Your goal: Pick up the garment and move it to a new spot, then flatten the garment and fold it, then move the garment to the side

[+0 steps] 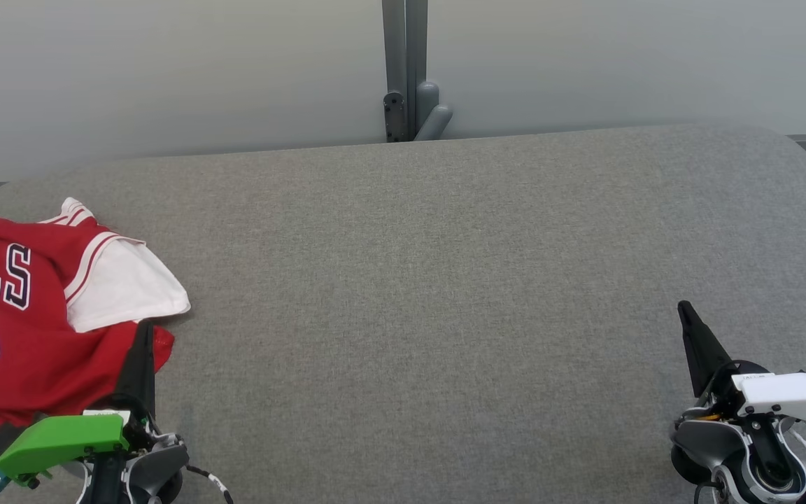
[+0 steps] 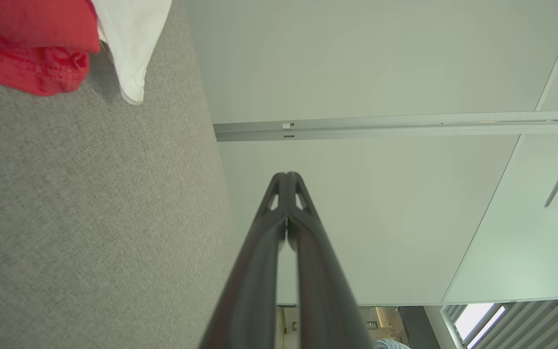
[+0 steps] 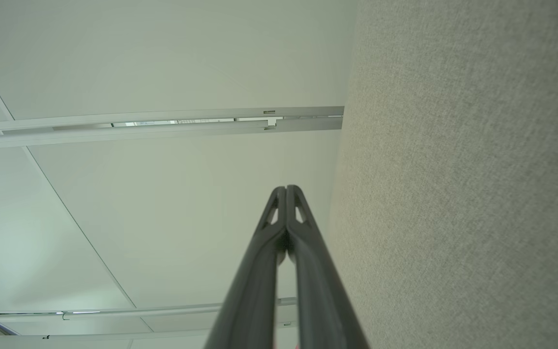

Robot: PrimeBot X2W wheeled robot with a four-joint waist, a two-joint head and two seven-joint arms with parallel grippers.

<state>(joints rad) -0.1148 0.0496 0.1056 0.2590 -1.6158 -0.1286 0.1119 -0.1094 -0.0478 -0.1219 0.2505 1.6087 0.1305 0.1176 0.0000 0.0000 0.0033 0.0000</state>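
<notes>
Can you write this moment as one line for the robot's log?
jersey: crumpled, left on table | left gripper: shut, empty, beside jersey | right gripper: shut, empty, far right | fold: not started

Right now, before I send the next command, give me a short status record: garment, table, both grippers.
garment: red jersey, white inside showing, crumpled, at the table's left side, partly cut off by the head view's edge
table: grey fabric top, garment lying on it
left gripper: shut, holding nothing, at the garment's right edge
right gripper: shut, holding nothing, over the table's right side, far from the garment
task stage: garment not yet flattened or folded
</notes>
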